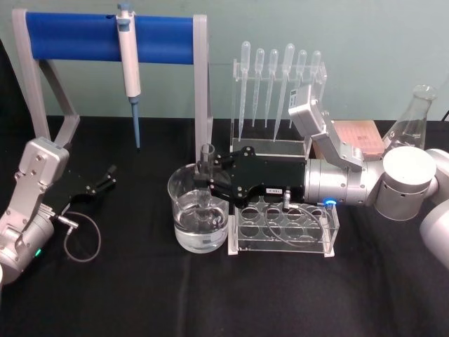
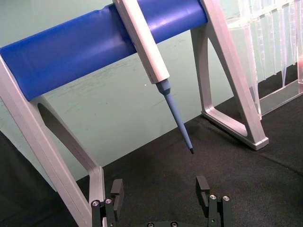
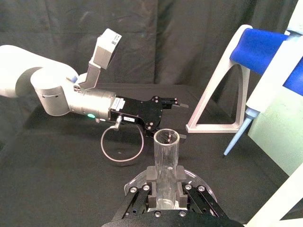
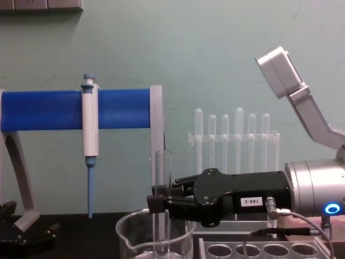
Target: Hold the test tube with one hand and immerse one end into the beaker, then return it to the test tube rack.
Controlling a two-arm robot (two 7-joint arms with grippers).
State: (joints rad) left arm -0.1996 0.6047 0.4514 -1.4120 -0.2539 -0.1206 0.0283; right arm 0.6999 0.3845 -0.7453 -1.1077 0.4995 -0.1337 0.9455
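My right gripper (image 1: 205, 184) reaches in from the right and is shut on the test tube (image 1: 208, 160), a clear glass cylinder held upright. The tube's lower end goes down inside the beaker (image 1: 184, 223), a wide clear glass with water in it. From the side, the test tube (image 4: 163, 178) passes below the rim of the beaker (image 4: 129, 234), gripped by the right gripper (image 4: 160, 204). In the right wrist view the test tube (image 3: 165, 158) stands between the right gripper's pads (image 3: 151, 177). My left gripper (image 1: 109, 177) rests open at the left of the table, holding nothing.
A blue-and-white pipettor (image 1: 128, 67) hangs from a blue-barred stand (image 1: 70, 36) at the back left. A rack of plastic pipettes (image 1: 277, 91) stands behind the right arm. A clear tube rack (image 1: 284, 232) sits right of the beaker. A conical flask (image 1: 414, 112) is at the far right.
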